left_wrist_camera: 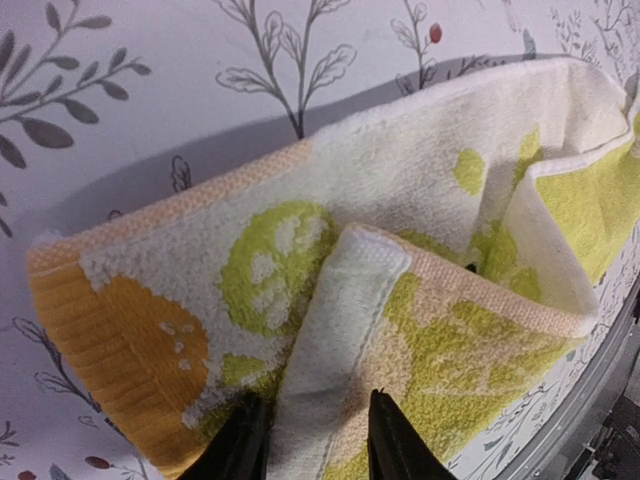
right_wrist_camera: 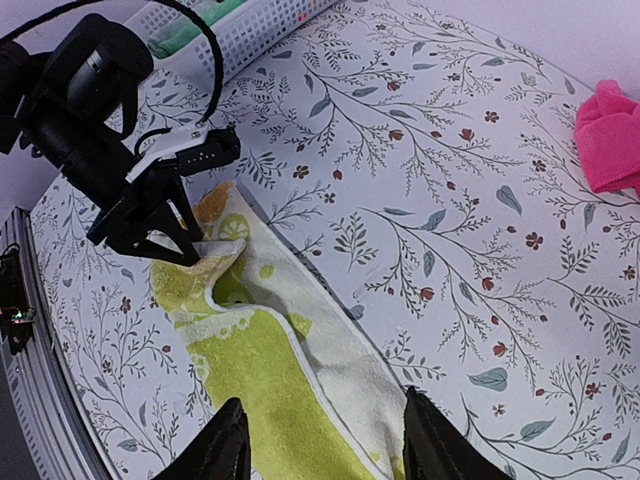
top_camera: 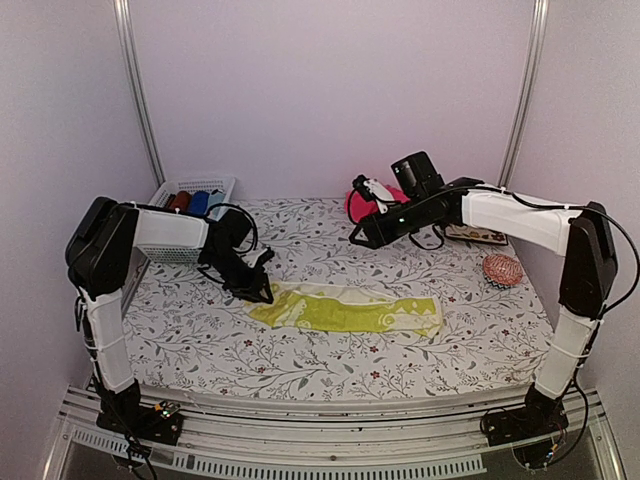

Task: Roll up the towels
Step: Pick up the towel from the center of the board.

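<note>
A flower-patterned table (top_camera: 330, 360) stands between plain white walls, with a white basket (top_camera: 228, 183) at its far left corner and a round red-orange pad (top_camera: 500, 270) near the right edge. The lime-yellow towel (top_camera: 350, 310) lies stretched flat across the near middle; the left gripper (left_wrist_camera: 312, 440) is closing on a raised fold at its left end. The right gripper (right_wrist_camera: 325, 440) hangs above the table with jaws apart and empty, and the pink towel (right_wrist_camera: 610, 135) lies bunched at the far side.

Patterned lime-yellow towel (top_camera: 350, 308) flat, stretched sideways, left end folded over; hot-pink towel (right_wrist_camera: 610, 135) bunched well behind it.
</note>
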Robot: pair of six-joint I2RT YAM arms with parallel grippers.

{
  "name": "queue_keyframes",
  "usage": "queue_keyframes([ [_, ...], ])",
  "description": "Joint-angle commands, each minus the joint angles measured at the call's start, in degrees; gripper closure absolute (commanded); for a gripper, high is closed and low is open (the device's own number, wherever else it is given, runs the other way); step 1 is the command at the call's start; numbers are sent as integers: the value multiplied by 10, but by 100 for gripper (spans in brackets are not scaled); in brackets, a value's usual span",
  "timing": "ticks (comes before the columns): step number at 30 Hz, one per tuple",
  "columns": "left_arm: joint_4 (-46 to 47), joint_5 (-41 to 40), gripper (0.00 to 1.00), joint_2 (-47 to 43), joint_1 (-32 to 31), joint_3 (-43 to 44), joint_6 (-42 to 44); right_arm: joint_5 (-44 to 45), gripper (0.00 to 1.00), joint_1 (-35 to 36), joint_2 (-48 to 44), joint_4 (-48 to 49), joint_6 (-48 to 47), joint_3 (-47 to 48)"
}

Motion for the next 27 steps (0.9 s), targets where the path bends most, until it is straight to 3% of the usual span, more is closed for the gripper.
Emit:
queue_keyframes([
  [1,1,19,70,0,5,-18,2,-23,47,9,22,1,-19,31],
  [6,9,15,100,-12,5,-21,-1,-60,47,12,34,9,-24,43],
  [27,154,89,100,-153,-17,-100,28,-280,43,55,195,68,-41,113],
])
